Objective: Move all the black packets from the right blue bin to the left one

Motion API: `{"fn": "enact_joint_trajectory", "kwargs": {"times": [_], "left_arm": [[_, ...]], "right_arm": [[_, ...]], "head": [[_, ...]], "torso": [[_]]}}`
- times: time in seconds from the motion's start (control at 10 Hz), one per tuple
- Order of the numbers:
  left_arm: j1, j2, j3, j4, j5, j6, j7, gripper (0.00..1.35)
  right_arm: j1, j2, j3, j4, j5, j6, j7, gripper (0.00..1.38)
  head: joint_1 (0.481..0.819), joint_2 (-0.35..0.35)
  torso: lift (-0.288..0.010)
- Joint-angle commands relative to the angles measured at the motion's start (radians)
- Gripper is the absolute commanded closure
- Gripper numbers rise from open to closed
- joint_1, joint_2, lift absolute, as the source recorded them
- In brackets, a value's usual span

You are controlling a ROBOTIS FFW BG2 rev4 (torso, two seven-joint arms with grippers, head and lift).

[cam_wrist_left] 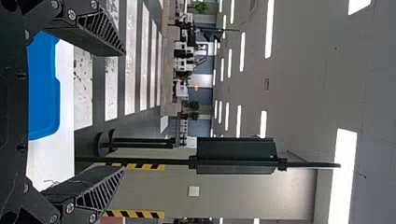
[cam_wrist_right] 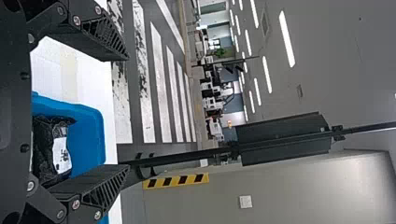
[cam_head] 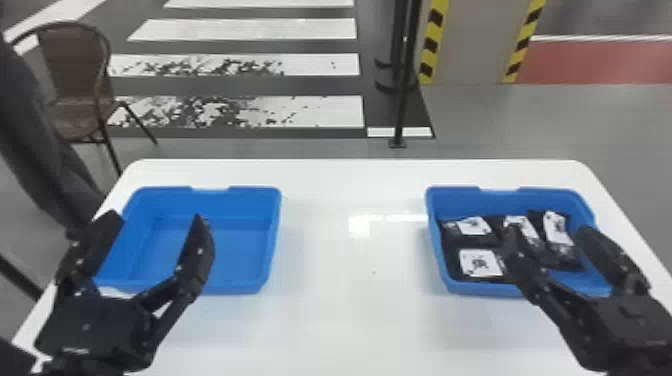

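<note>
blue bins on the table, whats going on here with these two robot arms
Nothing is being held right now. The robot's left gripper is over the left blue bin with its jaws apart, and its right gripper is over the right blue bin, also with jaws apart. The black packets with white labels lie in the right bin, none can be seen in the left one, and the job is to move them all across.

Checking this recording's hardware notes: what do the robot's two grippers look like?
The left gripper and right gripper look alike: matte black, each with a boxy base, slim jointed links and two flat, tapering fingers. The fingers' sides have slanted slats, and round silver screws dot the joints.
</note>
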Motion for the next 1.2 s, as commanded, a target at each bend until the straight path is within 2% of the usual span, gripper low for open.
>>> {"fn": "enact_joint_trajectory", "kwargs": {"times": [0.0,0.8,0.9,1.1], "left_arm": [[0.0,0.0,0.0,0.0,0.0,0.0,0.0,0.17],[0.002,-0.002,0.004,0.0,-0.004,-0.01,0.0,0.17],[0.005,-0.002,0.004,0.0,-0.002,-0.01,0.0,0.17],[0.0,-0.002,0.0,0.0,-0.002,-0.01,0.0,0.17]], "right_arm": [[0.0,0.0,0.0,0.0,0.0,0.0,0.0,0.21],[-0.01,0.0,-0.004,-0.022,0.022,0.0,0.002,0.21],[-0.042,-0.002,-0.016,-0.025,0.022,0.059,0.005,0.21],[-0.187,-0.003,-0.11,-0.02,0.108,0.272,0.133,0.21]], "head": [[0.695,0.028],[0.695,0.031],[0.695,0.031],[0.695,0.029]], "torso": [[-0.14],[-0.14],[-0.14],[-0.14]]}}
